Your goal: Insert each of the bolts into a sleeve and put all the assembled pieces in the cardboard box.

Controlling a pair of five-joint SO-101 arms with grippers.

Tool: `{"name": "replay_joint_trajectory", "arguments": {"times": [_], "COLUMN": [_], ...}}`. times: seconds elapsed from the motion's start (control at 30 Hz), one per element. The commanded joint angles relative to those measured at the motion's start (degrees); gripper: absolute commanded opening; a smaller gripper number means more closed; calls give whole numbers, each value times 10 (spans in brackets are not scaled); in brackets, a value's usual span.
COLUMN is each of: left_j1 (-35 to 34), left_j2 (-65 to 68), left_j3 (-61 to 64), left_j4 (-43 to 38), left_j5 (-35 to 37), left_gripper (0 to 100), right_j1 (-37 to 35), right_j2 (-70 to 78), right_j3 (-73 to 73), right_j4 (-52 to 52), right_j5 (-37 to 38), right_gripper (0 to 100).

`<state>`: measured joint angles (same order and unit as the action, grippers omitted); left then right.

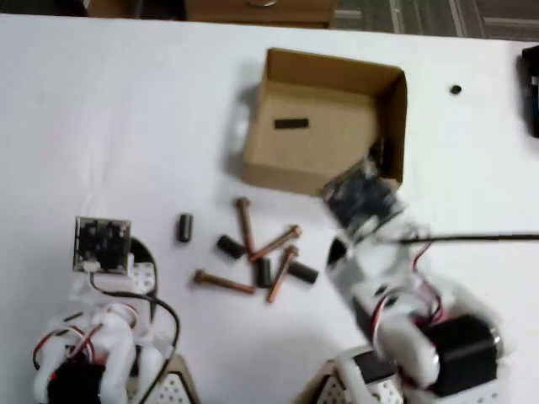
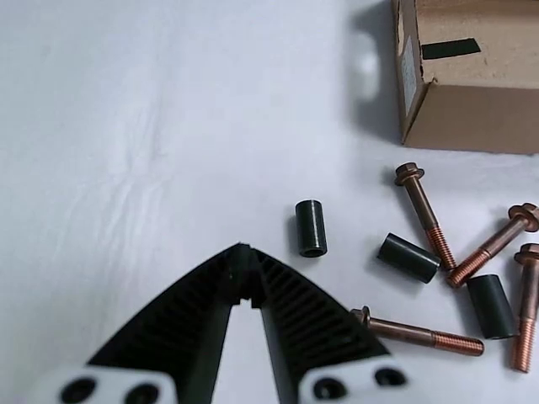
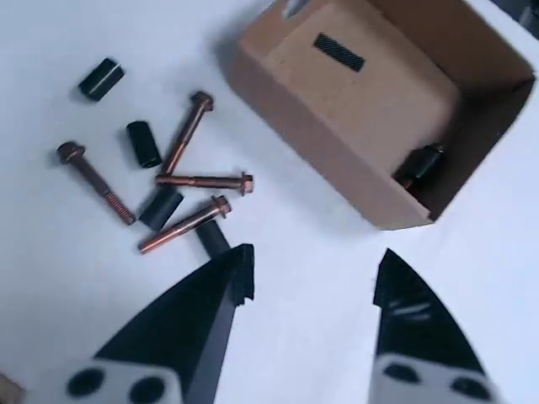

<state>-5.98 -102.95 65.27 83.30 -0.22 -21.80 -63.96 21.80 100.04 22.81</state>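
A plain white surface (image 1: 126,109) spreads across the whole scene. Near its far right corner lies a small dark round object (image 1: 455,89), and just beside that, at the right border, sits a black item (image 1: 531,80) cut off by the frame. Beyond the far edge stand brown wooden furniture (image 1: 253,10) and a grey striped floor (image 1: 438,15).

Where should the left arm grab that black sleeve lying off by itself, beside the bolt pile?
Probably across its middle, from straight above. The sleeve lies on its side, apart from the bolts, with bare table along both long flanks, so the fingers can straddle its round wall.
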Motion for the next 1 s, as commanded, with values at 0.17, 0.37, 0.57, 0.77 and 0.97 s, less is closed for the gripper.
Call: {"name": "replay_joint_trajectory", "arguments": {"times": [0.17,0.37,0.57,0.77,0.97], "left_j1": [1,1,1,1,1], "left_j2": [-14,-14,-14,-14,-14], "left_j3": [-2,-2,-2,-2,-2], "left_j4": [-4,-4,-2,-1,-1], "left_j5": [-4,-4,-4,-4,-4], "left_gripper": [20,20,20,20,20], "right_j1": [-71,-72,-86,-88,-71], "right_j2": [-58,-58,-57,33,202], "right_j3": [114,124,143,167,164], "right_j4": [13,13,13,9,-36], "right_j5": [-13,-9,70,188,320], "right_gripper": [227,226,226,226,226]}}
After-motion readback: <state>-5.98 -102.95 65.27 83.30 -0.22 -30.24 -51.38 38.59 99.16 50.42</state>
